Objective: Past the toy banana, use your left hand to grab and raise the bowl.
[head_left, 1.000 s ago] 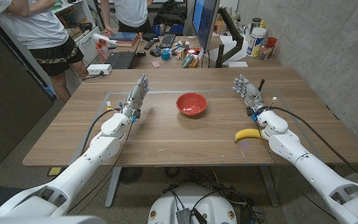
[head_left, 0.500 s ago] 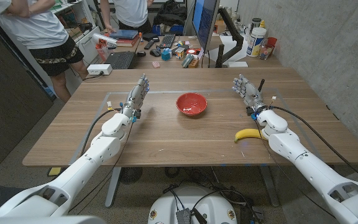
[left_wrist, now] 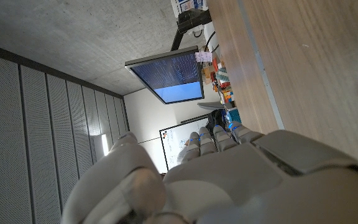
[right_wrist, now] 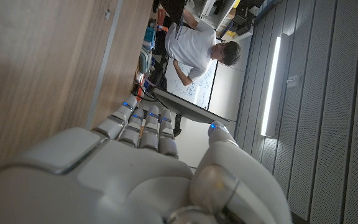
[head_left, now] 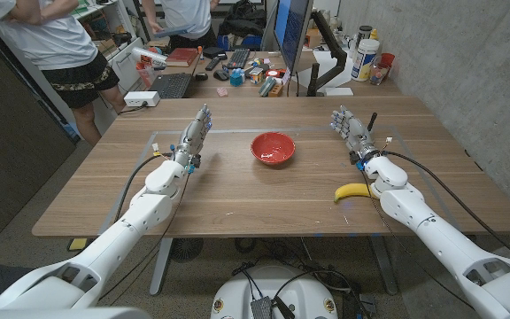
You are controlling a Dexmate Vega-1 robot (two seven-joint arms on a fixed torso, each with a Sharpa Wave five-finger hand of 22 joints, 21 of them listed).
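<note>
A red bowl (head_left: 274, 148) sits upright and empty near the middle of the wooden table (head_left: 237, 190) in the head view. A yellow toy banana (head_left: 353, 191) lies nearer the front edge, to the right of the bowl. My left hand (head_left: 195, 138) is held above the table well left of the bowl, fingers straight and apart, holding nothing. Its palm (left_wrist: 229, 180) shows in the left wrist view. My right hand (head_left: 350, 131) stands right of the bowl and beyond the banana, fingers extended, empty. Its palm (right_wrist: 129, 168) shows in the right wrist view.
A monitor (head_left: 292, 35), a keyboard (head_left: 172, 85), books, bottles and small clutter stand on a second table behind. Two people (head_left: 56, 44) stand at the back left. A concrete wall (head_left: 467, 62) runs along the right side.
</note>
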